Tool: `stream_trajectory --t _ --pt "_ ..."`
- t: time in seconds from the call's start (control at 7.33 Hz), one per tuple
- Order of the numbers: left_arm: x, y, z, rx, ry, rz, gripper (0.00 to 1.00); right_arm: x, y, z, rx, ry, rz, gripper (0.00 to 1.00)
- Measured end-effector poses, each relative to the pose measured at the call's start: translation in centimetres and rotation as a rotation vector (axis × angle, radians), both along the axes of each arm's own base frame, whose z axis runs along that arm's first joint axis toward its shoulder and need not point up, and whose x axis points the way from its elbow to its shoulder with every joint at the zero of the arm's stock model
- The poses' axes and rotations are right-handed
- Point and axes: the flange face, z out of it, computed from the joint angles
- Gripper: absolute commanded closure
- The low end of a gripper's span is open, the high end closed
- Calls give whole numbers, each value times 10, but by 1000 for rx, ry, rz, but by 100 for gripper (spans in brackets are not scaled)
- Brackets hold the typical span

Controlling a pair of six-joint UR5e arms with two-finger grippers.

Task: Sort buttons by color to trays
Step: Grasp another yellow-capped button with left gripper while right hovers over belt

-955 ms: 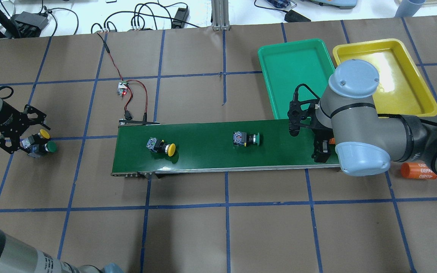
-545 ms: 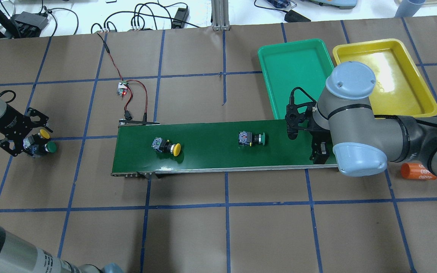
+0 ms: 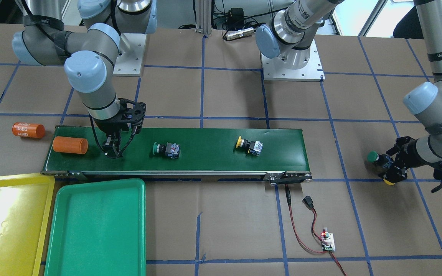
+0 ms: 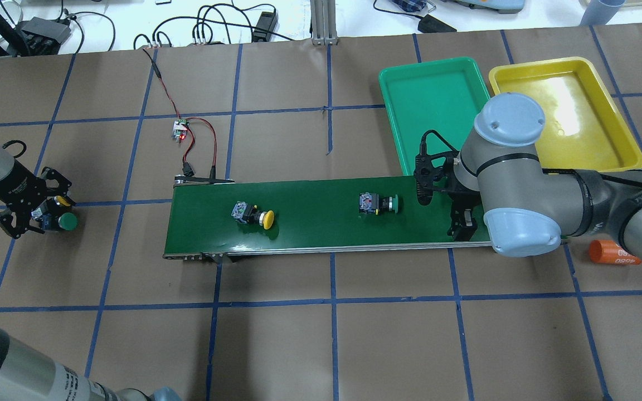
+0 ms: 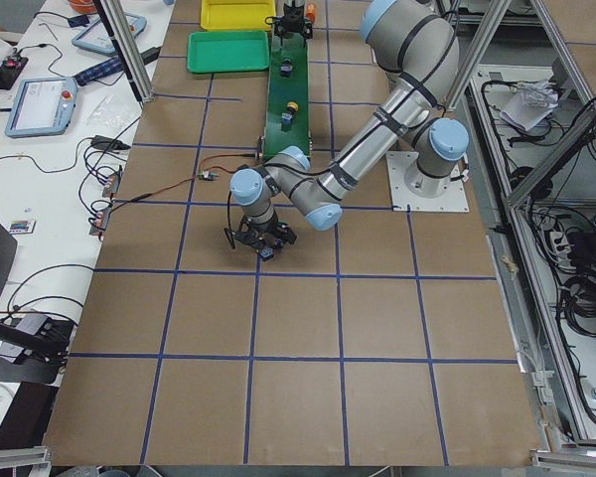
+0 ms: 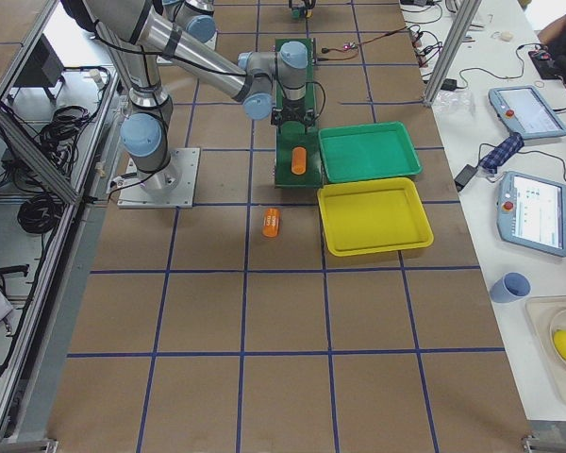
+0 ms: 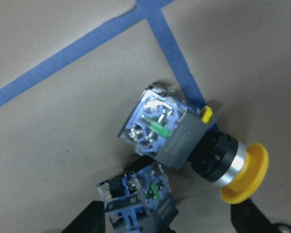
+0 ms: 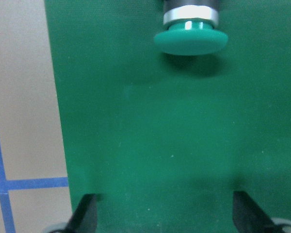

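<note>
Brown paper covers the table (image 4: 298,345), ruled into squares by blue tape, and from the overhead camera a white bench (image 4: 131,16) strewn with black cables runs along the 12 o'clock edge. Dead centre lies the conveyor belt (image 4: 310,234), a long, matte, dark-green strip, with a small circuit board (image 4: 179,129) on red wires at its 11 o'clock. Up at 1 o'clock sit the trays, side by side: the green tray (image 4: 432,111) just beside the belt's far edge and the yellow tray (image 4: 566,111) at its 3 o'clock. Both are shallow, round-cornered, glossy plastic, and all four buttons lie outside them. Two rest on their sides on the belt: a yellow-capped button (image 4: 251,213) toward the 9 o'clock end and a green-capped button (image 4: 377,203) past the middle, with mushroom caps, black collars and grey-blue blocks. The right gripper (image 8: 165,218) hangs low over the belt near that green cap's 3 o'clock, fingers spread wide with only belt between them. One orange cylinder (image 3: 70,145) lies on the belt's end, and a second orange cylinder (image 3: 28,130) lies on the paper. Way out at 9 o'clock, the left gripper (image 4: 37,209) is down at the paper with its fingers wide apart, clamping nothing. The second green-capped button (image 7: 138,199) lies between its tips, and the second yellow-capped button (image 7: 184,141) is right beside that one.
</note>
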Motion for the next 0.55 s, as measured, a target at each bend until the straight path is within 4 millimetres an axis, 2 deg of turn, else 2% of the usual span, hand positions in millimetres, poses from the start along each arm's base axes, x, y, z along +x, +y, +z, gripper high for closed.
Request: stream_trajectory --t 0.14,0.55 --pt "-2 1 3 6 -1 -2 0 1 0 0 -1 -1 1 4" --pt "-9 9 15 61 19 -8 0 12 -3 0 -15 -5 5 3"
